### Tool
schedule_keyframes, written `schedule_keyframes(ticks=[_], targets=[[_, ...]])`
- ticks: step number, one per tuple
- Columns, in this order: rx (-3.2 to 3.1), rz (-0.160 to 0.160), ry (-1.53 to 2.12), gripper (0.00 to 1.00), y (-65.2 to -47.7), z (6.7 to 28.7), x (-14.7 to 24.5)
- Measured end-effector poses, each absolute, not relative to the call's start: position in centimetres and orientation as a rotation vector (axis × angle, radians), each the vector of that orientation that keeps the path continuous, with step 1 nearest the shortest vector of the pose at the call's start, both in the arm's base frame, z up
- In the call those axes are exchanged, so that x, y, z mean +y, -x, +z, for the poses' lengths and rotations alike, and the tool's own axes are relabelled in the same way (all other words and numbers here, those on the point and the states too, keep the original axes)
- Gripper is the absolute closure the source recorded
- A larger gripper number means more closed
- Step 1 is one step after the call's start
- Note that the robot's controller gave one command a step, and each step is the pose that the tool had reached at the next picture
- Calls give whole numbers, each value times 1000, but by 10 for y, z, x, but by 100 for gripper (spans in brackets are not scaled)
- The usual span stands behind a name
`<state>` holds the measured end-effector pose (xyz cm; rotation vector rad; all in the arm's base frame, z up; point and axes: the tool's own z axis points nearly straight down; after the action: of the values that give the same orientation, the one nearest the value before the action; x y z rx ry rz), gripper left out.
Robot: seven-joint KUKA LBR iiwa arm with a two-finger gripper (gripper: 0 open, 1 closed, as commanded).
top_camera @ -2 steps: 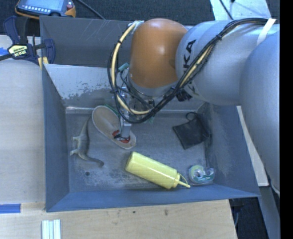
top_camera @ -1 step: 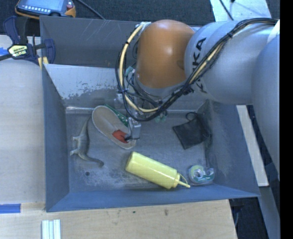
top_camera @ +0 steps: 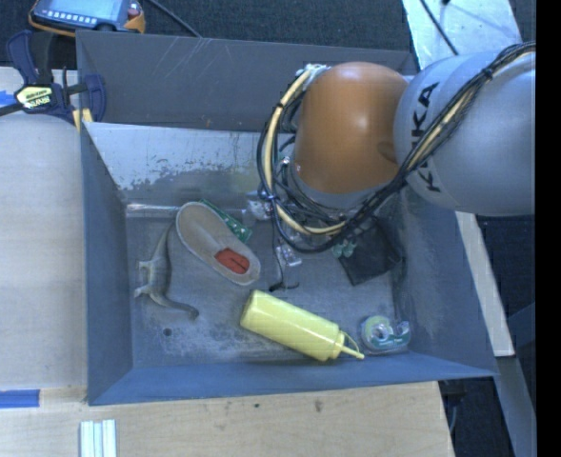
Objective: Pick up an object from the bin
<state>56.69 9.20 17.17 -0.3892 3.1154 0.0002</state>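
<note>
Grey bin (top_camera: 104,255) is reached into, end effector (top_camera: 284,274) set low beside the grey shoe (top_camera: 202,236), likely for a grab; its width can't be told.

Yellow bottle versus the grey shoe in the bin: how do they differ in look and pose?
The yellow bottle is bright yellow all over; the grey shoe is dull grey with a red patch inside. The bottle is closed and tapers to a nozzle at lower right; the shoe is an open oval facing up. Both lie on the bin floor, slanting from upper left to lower right.
</note>
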Motion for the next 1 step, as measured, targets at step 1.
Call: schedule_keyframes(ticks=[1], targets=[[3138,0,10,0,-559,168,92]])
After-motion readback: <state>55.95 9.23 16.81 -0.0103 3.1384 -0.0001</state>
